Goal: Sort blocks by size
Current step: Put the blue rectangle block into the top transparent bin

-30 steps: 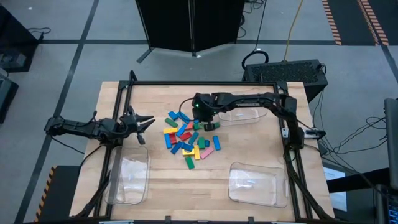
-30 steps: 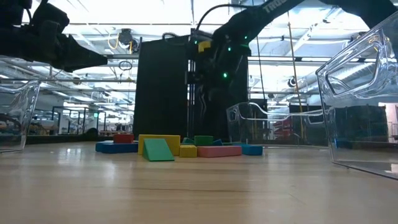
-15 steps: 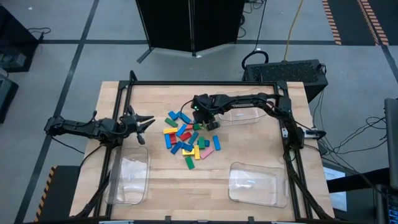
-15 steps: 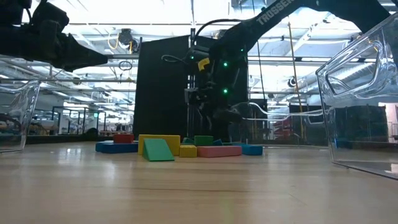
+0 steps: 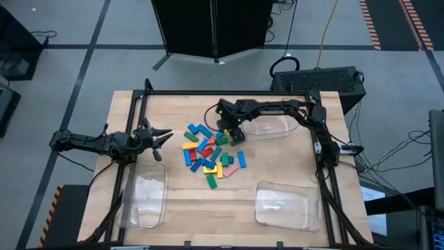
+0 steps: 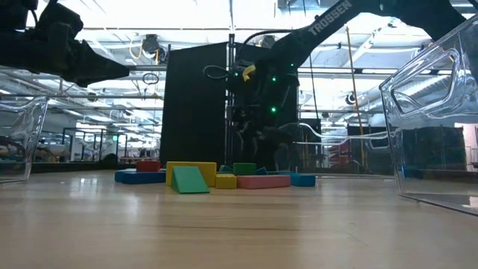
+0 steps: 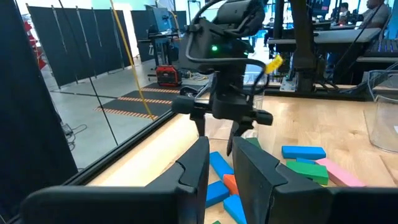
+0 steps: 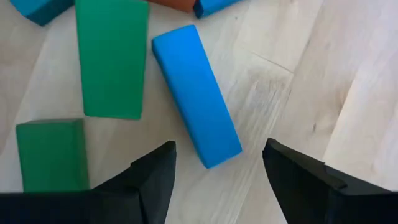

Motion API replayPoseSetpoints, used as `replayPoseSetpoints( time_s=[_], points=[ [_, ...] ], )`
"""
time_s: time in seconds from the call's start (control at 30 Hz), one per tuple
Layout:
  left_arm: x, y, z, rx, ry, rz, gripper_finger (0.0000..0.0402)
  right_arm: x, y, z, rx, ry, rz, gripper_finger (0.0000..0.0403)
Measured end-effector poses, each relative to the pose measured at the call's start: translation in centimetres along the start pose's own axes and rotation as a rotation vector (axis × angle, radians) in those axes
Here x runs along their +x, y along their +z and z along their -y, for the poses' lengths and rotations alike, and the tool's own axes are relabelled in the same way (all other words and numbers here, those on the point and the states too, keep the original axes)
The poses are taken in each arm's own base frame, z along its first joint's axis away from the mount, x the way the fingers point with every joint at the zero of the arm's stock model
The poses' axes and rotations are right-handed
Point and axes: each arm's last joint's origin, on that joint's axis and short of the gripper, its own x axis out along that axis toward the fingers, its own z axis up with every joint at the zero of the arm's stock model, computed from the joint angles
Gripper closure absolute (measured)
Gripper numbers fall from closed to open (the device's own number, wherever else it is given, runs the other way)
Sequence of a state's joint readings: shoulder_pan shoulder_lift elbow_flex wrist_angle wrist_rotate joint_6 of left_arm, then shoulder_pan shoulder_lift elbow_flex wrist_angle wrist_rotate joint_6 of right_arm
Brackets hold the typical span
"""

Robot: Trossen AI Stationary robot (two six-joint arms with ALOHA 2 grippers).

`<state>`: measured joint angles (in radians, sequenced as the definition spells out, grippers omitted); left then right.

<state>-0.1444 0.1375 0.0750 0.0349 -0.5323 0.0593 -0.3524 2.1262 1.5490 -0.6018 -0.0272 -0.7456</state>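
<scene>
Jaws of the right gripper (image 8: 217,171) stand spread, empty, low over a blue rectangular block (image 8: 196,94) lying on the wooden counter (image 5: 277,167) at the pile's far edge; the left gripper (image 5: 161,136) is partly open, not clenched.

Overhead, table-level and wrist views, shared blocks (image 5: 208,154)

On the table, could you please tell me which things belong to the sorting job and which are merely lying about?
Job: pile of small coloured rectangular blocks; three clear plastic trays, presumably the sorting bins.

Lying about: black box with cables; black panel, both off-table.
</scene>
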Motion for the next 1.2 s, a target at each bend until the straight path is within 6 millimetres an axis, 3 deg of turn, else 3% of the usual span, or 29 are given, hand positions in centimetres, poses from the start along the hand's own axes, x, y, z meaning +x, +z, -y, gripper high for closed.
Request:
replayPoseSetpoints(
  time_s=[0.3,0.6,0.97,1.2],
  points=[
    [0.0,0.0,0.0,0.001,0.000,0.000,0.0326,0.5,-1.0,1.1,0.030,0.067,0.069,0.0167],
    [0.0,-0.1,0.0,-0.022,-0.001,-0.013,0.0326,1.1,-0.3,1.6,0.013,0.115,0.046,0.0170],
    [0.2,-0.8,0.2,-0.079,-0.007,-0.075,0.0326,1.3,0.6,2.5,0.024,0.166,-0.011,0.0239],
    [0.2,-0.9,0.2,-0.082,-0.008,-0.088,0.0326,1.3,0.5,2.5,0.011,0.155,-0.028,0.0252]
  ],
)
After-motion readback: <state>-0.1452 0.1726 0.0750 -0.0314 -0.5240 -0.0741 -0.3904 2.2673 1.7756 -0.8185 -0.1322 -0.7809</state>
